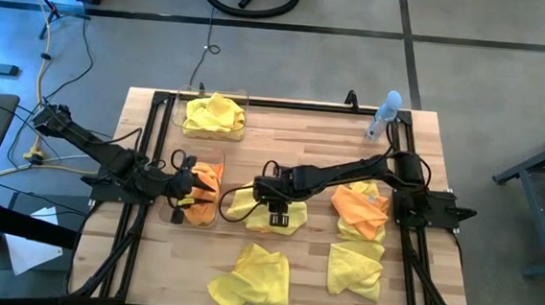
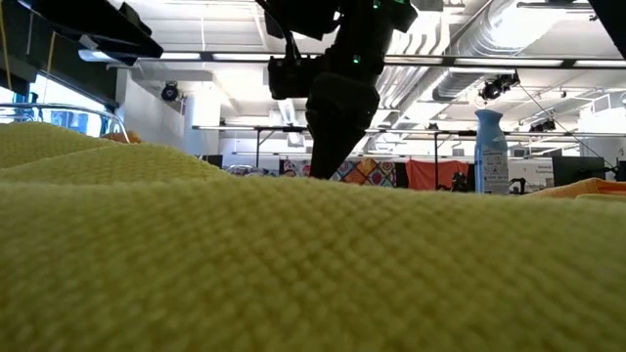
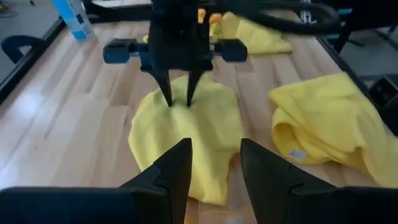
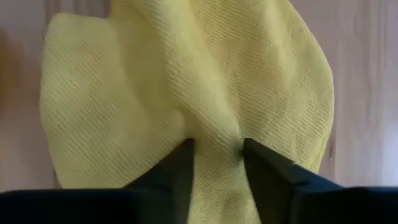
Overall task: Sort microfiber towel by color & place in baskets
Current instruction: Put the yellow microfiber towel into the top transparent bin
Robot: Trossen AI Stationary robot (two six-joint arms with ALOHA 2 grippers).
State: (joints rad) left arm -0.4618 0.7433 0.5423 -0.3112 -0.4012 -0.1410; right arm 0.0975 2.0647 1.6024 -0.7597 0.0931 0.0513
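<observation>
So the right gripper (image 3: 178, 99) is down on a crumpled bright yellow microfiber towel (image 1: 267, 210) mid-table, fingers narrowed and closing around a ridge of fabric between them. The left gripper (image 1: 182, 187) sits over the near clear plastic basket (image 1: 166, 212), which holds an orange cloth (image 1: 205, 179); its fingers are partly apart and empty. The far clear basket (image 1: 175, 117) has yellow towels (image 1: 215, 114). More yellow and orange ones lie loose on the wooden table (image 1: 312, 136).

light: bright, even overhead | shadows: soft | low view: near cloth blurred | ceiling lamps glare
</observation>
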